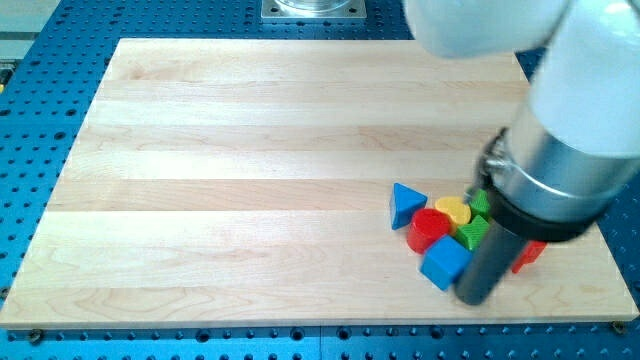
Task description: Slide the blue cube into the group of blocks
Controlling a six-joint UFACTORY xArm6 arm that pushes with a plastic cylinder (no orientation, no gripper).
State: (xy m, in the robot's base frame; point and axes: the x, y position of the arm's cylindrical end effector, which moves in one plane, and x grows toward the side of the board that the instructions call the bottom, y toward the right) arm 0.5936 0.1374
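1. My arm [570, 130] is the biggest thing in view: it fills the view's right and hides part of the cluster. I cannot see what lies under it, so I could shove a hidden block without knowing.
2. The wooden board [250, 160] ends close below and to the right of the cluster. A push aimed toward the view's bottom or right could run blocks off the edge onto the blue perforated table [40, 150].
3. The dark rod comes down at the lower right of the group, and my tip [472, 297] sits just beside the blue cube [445, 264], on its right; whether it touches, I cannot tell. There are no jaws to open or close here; the rod holds nothing and only pushes.
4. The blue cube lies at the cluster's lower edge, against or nearly against the red cylinder [428, 228] and the green block [472, 232]. I judge the task almost done; a hard push now would scatter the group rather than tighten it.
5. An off-centre push would spin the cube and let it slip past the tip.
6. The blue triangle [406, 203], the yellow block [452, 210] and the red block [530, 253] under my arm could be knocked loose.
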